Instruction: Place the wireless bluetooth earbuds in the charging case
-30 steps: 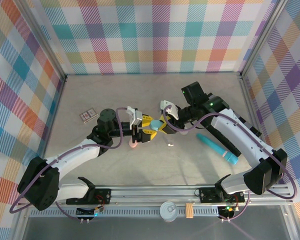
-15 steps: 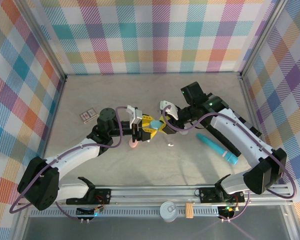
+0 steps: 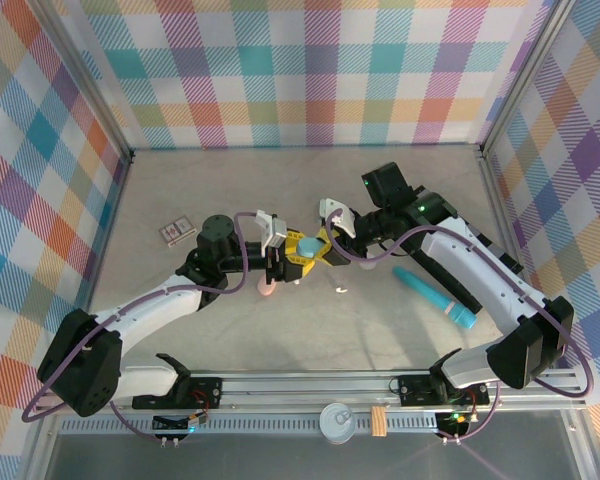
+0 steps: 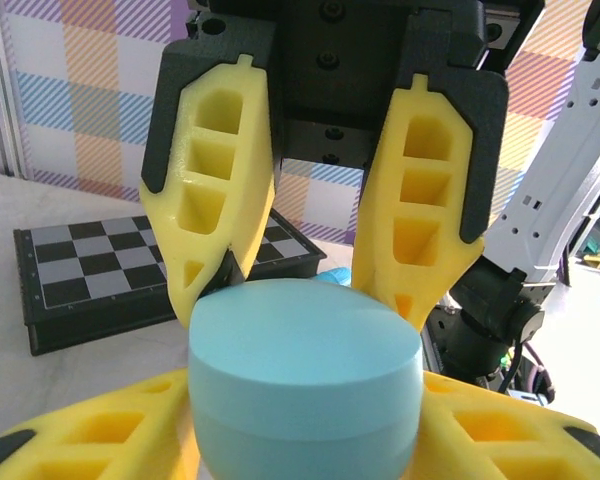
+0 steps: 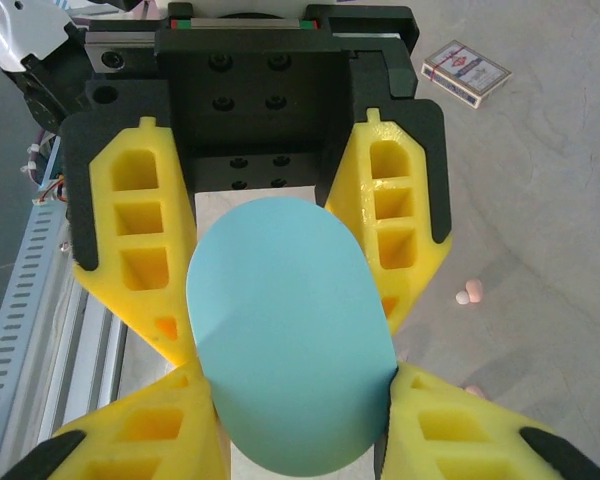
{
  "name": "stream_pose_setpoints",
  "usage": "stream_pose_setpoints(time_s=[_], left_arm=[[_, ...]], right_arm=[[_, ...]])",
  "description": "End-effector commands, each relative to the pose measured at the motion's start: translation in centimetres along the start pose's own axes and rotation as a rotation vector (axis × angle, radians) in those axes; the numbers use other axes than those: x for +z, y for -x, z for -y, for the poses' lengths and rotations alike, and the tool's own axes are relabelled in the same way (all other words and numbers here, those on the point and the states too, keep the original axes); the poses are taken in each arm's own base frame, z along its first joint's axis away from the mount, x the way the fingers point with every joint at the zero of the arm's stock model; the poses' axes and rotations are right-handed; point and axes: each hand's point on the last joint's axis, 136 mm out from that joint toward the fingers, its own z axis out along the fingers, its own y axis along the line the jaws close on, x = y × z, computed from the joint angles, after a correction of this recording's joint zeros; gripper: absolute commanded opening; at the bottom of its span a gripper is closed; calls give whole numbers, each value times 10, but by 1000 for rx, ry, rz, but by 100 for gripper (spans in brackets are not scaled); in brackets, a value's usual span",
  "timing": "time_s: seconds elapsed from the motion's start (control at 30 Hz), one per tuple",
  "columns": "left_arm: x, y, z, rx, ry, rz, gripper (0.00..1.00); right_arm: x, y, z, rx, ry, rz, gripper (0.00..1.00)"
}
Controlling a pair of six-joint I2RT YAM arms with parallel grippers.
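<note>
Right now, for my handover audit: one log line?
stage: two-arm handover | left gripper: part open around teal case | right gripper: shut on teal case | pink earbud: on table, not inserted

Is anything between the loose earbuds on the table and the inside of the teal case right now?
Yes: the case looks closed, lid seated, with the left gripper part open around it and the right gripper clamped on it. The earbuds lie uncovered on the table.

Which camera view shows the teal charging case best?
The right wrist view: the teal charging case shows its broad oval face. The left wrist view shows its side and seam; the top external view shows a small patch.
</note>
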Motion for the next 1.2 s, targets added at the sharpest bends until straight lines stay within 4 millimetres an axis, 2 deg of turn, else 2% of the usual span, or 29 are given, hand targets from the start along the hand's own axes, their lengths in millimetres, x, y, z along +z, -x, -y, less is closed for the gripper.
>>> stream_pose_setpoints(time_s=[0.0, 0.53, 1.0, 1.17], left_arm=[[3, 15, 10, 35, -52, 21, 48], [2, 18, 11, 38, -53, 26, 50], [3, 14, 13, 28, -74, 17, 37], [3, 14, 15, 37, -79, 21, 33]], right_arm=[[-5, 11, -6, -38, 10, 36, 23], [1, -2, -1, -32, -6, -30, 23], [2, -10, -2, -21, -4, -61, 23], [1, -7, -4, -30, -4, -42, 32]])
